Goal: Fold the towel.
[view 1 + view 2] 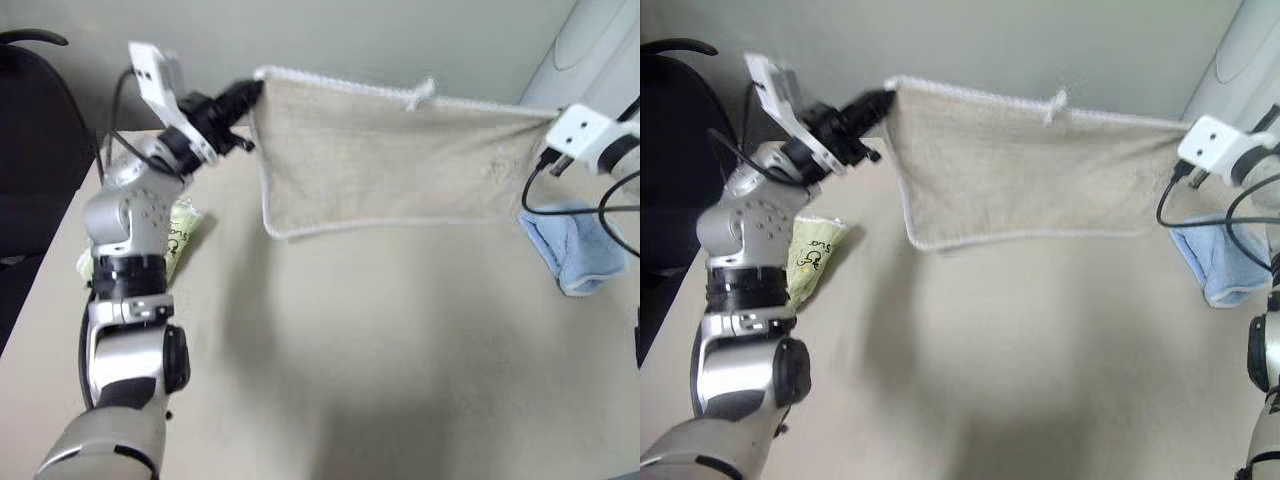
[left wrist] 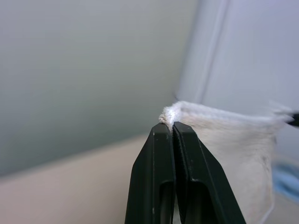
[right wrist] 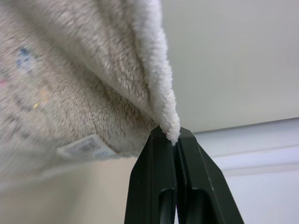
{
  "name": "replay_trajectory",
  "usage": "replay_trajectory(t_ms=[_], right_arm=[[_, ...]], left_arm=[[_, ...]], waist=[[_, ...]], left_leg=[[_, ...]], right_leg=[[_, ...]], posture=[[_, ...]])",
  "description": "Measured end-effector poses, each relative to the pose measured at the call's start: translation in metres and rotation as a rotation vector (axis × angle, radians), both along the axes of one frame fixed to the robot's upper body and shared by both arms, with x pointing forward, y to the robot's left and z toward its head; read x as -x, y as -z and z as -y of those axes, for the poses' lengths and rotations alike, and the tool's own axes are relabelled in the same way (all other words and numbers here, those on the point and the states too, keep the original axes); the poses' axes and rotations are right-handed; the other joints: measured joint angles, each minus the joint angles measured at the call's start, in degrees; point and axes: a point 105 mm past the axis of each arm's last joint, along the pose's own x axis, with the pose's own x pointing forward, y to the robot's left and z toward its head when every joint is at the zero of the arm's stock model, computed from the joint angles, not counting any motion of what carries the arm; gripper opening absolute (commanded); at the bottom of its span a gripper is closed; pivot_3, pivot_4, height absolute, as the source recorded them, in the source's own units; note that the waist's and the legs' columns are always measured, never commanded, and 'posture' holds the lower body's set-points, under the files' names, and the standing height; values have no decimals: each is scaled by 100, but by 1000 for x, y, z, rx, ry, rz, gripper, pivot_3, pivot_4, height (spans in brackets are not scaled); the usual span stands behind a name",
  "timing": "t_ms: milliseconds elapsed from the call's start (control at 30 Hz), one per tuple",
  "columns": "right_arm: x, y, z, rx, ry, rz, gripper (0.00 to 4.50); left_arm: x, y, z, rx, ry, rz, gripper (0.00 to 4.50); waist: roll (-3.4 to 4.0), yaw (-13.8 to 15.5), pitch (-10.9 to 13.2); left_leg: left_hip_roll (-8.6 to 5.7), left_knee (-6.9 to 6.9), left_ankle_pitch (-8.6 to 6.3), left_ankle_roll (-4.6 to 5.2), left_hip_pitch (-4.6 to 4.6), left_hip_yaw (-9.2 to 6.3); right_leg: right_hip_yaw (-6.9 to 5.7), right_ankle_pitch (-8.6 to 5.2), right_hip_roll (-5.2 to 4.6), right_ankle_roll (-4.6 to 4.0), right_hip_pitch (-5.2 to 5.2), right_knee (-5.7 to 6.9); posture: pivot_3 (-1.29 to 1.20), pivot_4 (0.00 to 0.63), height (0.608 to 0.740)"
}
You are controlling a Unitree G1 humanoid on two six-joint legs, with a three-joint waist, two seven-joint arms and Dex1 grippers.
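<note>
The beige towel (image 1: 390, 165) with white stitched edging hangs stretched in the air above the table, its small white loop (image 1: 422, 93) on the top edge. My left gripper (image 1: 250, 93) is shut on the towel's top left corner (image 2: 170, 114). My right gripper (image 1: 552, 122) is shut on the top right corner (image 3: 169, 122); a white label (image 3: 86, 147) shows on the cloth near it. The towel's lower edge hangs a little above the table top (image 1: 380, 330).
A light blue cloth (image 1: 575, 245) lies crumpled at the right of the table. A light green cloth with a logo (image 1: 815, 258) lies at the left, beside my left arm. A dark chair (image 1: 30, 150) stands left of the table, a wall behind.
</note>
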Motion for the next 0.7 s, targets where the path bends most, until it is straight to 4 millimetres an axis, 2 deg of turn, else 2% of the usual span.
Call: replay_trajectory(t_ms=[67,167,333,400,467,600,700], right_arm=[[3,-3,-1,7,-27,-7,0],[13,13,-1,-10,-95,-74,0],[44,86,3,-53,-214,-327,0],[69,127,1,-79,-259,-473,0],[89,154,-4,-132,-291,-585,0],[115,169,-3,-169,-297,-703,0],[132,173,-1,-195,-307,-795,0]], left_arm=[[5,-2,-7,-36,-8,19,21],[19,9,-17,-87,5,11,21],[62,62,-19,-199,102,-122,21],[87,86,-16,-210,148,-204,21],[110,108,-12,-212,191,-287,21],[150,143,-4,-251,254,-423,21],[168,161,-8,-259,248,-518,21]], waist=[[0,1,0],[0,7,0],[-2,21,0],[-3,37,0],[-3,27,1],[-4,10,0],[-8,18,-2]], left_leg=[[0,1,0,1,0,-3],[0,1,1,-1,-5,-2],[1,4,6,-9,-9,5],[3,4,6,-10,-7,15],[5,2,7,-10,1,30],[7,-2,3,-5,28,36],[8,-2,-3,1,52,35]], right_leg=[[-3,0,0,-1,3,-3],[-6,1,1,-1,3,-4],[-10,0,2,-1,8,-2],[-11,0,3,0,13,-4],[-1,0,3,0,14,-4],[4,-2,7,3,38,-5],[4,-3,12,4,72,-10]], posture=[[0,150,740],[0,150,740],[0,150,740],[0,150,740],[0,150,740],[0,150,740],[0,150,740]])
